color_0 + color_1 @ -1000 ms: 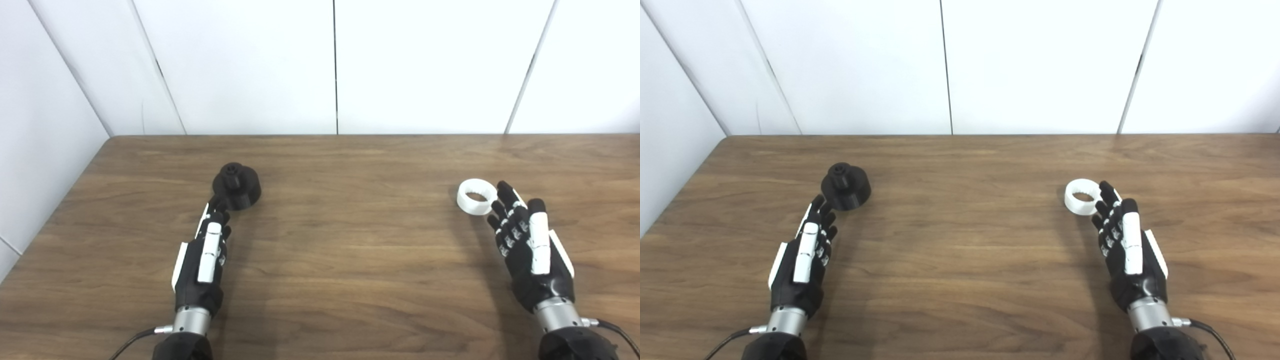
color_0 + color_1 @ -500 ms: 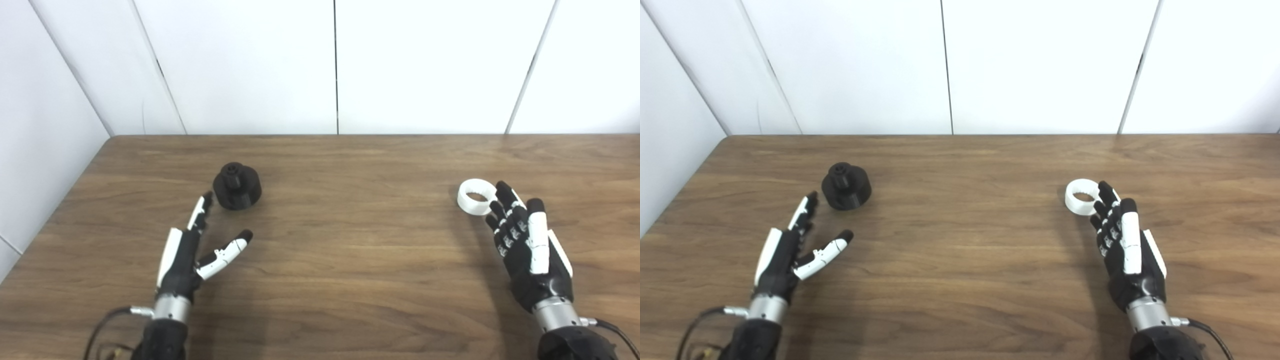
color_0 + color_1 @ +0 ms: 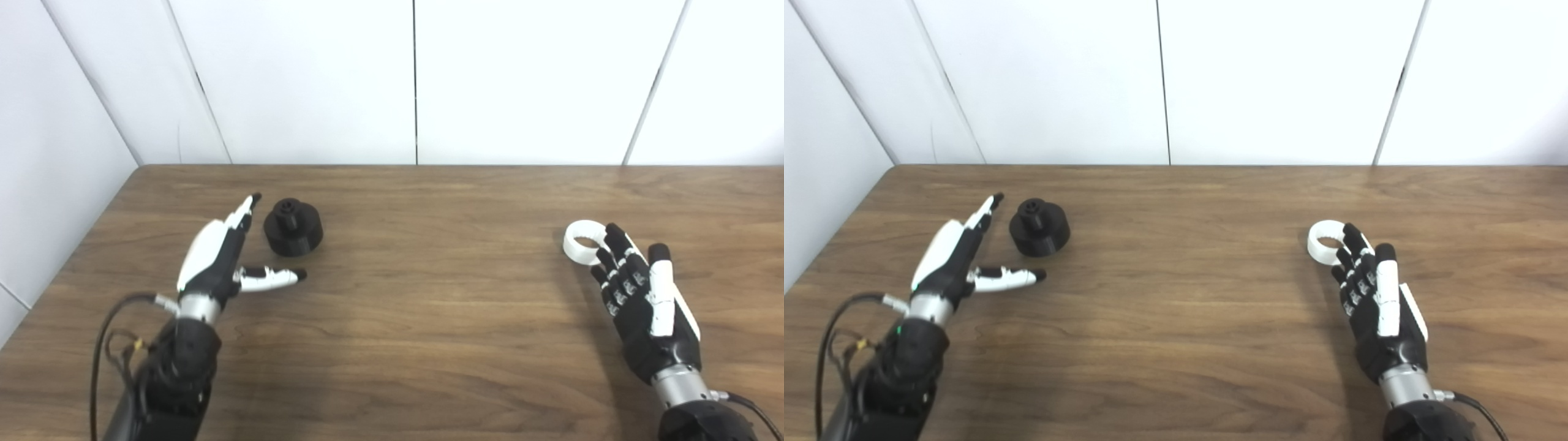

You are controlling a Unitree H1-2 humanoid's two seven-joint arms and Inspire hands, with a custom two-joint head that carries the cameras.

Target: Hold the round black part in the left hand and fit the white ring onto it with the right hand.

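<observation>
The round black part (image 3: pixel 293 226) stands on the wooden table (image 3: pixel 429 294), with a small hub on top. My left hand (image 3: pixel 223 257) is raised just left of it, open, with its fingers stretched past the part's left side and its thumb spread out below it; nothing is held. The white ring (image 3: pixel 580 241) lies flat on the table at the right. My right hand (image 3: pixel 637 291) hovers open, palm up, right behind the ring, and its fingertips cover the ring's right edge.
White wall panels (image 3: pixel 416 79) rise behind the table's far edge, and a white side wall (image 3: pixel 55 153) runs along its left edge. A black cable (image 3: pixel 113 331) loops beside my left forearm.
My left hand turned on edge, spread its thumb, sank and moved forward to the left side of the black part. My right hand has barely shifted. The camera moved slightly.
</observation>
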